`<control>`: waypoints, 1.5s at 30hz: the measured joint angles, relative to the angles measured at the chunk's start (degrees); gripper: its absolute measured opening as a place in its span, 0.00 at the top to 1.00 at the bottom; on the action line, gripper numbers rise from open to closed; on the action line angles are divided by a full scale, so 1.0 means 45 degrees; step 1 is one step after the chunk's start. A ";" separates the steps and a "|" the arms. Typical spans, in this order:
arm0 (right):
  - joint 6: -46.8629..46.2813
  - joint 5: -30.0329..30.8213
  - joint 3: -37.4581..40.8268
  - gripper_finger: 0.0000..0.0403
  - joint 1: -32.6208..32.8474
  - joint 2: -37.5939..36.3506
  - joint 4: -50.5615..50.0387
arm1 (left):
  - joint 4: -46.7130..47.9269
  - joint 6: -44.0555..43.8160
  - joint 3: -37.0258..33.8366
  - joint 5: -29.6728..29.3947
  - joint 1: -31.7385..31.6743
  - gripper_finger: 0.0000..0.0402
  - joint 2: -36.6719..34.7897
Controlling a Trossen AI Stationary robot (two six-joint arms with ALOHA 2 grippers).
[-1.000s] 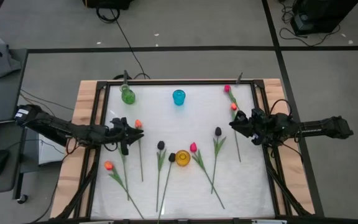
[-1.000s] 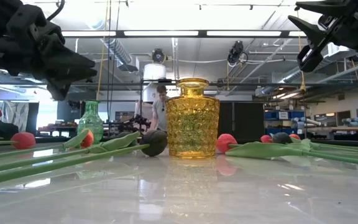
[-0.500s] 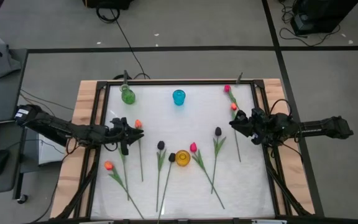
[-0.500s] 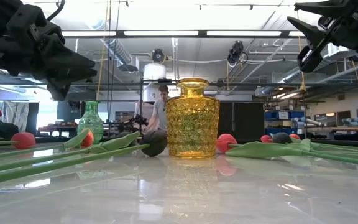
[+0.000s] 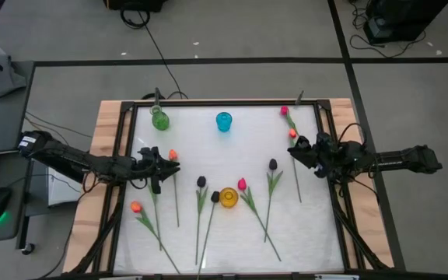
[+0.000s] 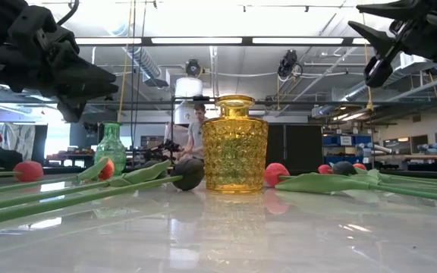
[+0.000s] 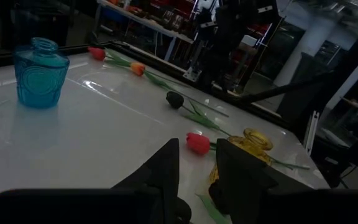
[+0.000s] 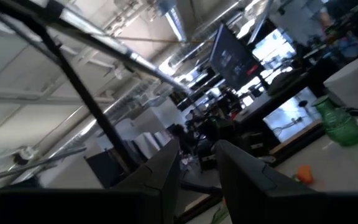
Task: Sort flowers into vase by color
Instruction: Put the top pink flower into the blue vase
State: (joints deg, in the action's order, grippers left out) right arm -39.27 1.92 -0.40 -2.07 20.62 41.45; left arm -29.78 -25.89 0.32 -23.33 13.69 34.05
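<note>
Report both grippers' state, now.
Left gripper: open, holding nothing, above the white table.
Right gripper: open, holding nothing, raised over the table's right side.

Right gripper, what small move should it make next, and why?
Probably lower the right gripper toward the orange tulip lying just beside it. No flower is held, its fingers stand slightly apart, and the green vase, blue vase and yellow vase look empty.

Open table (image 5: 224, 159) between vases (flowers (image 5: 201, 204) crowd the near half).
</note>
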 joint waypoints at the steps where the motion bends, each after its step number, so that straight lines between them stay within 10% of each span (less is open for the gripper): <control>1: 0.0000 0.0152 0.0000 0.71 0.0000 0.0001 -0.0012 | -0.0004 0.0000 0.0000 0.0000 -0.0003 0.72 -0.0001; 45: 0.1531 0.0994 0.0000 0.71 0.0000 0.0001 0.0016 | 0.0000 -0.0015 0.0000 0.0000 0.0001 0.72 -0.0001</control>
State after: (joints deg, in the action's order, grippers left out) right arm -32.38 6.39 -0.40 -2.07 20.62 41.52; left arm -29.78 -25.96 0.32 -23.33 13.69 34.04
